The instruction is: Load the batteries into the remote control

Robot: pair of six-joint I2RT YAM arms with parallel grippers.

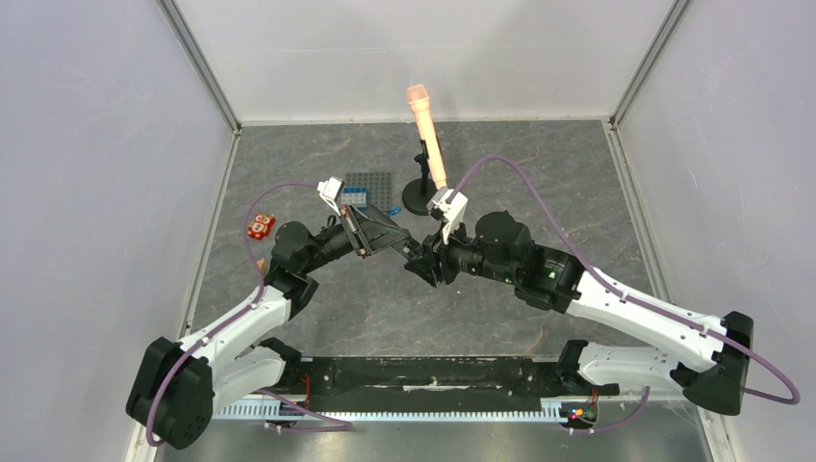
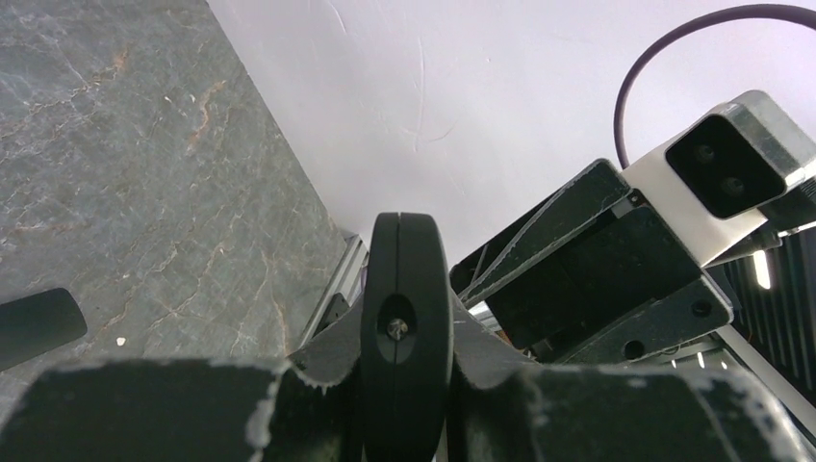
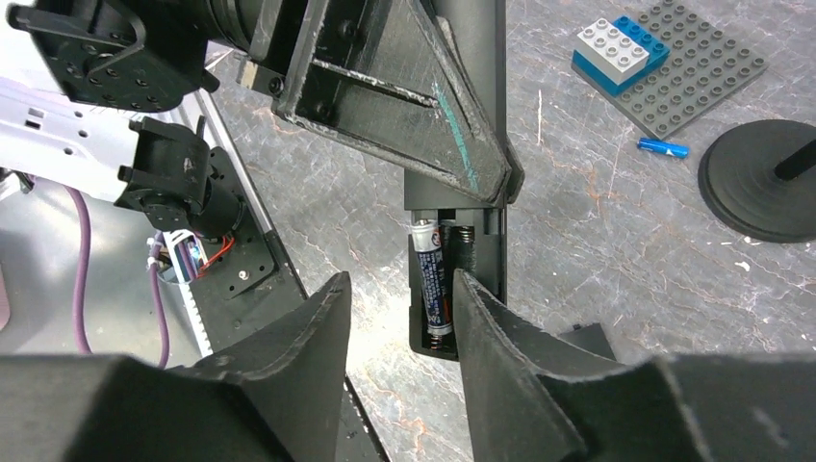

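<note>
One battery point(image 3: 433, 284) sits in the left slot of the remote control point(image 3: 473, 274) in the right wrist view. The slot beside it is bare, spring showing at the top. Right gripper point(image 3: 399, 289) is released: jaws stand apart on either side of the compartment end, gripping nothing, the cell between them. Remote's long axis runs straight away from this gripper, open compartment facing the camera. Left gripper point(image 3: 476, 183) is clenched across the remote just above the compartment. Its finger overhangs the spring end, so room there is tight. Small blue cylinder point(image 3: 664, 147) lies on the table point(image 3: 597, 241) between the grey baseplate point(image 3: 693, 77) and the round stand base point(image 3: 760, 178), off to the right. Can't tell if it's the second cell.

Top view: both grippers meet mid-table, with the remote held off the surface between them. Left arm carries it; right arm is the free one, at the compartment end. Microphone point(image 1: 424, 130) on its stand is close behind them, baseplate behind-left. Open floor lies on the near side and to the right.

Left wrist view: remote is end-on, pinched between the left fingers point(image 2: 241, 414), with the right wrist camera point(image 2: 731, 164) just beyond. Battery isn't visible here.

My read: half loaded. Right arm should fetch the next cell, backing out along the remote's axis first. The mic stand is the nearest thing to clip.
</note>
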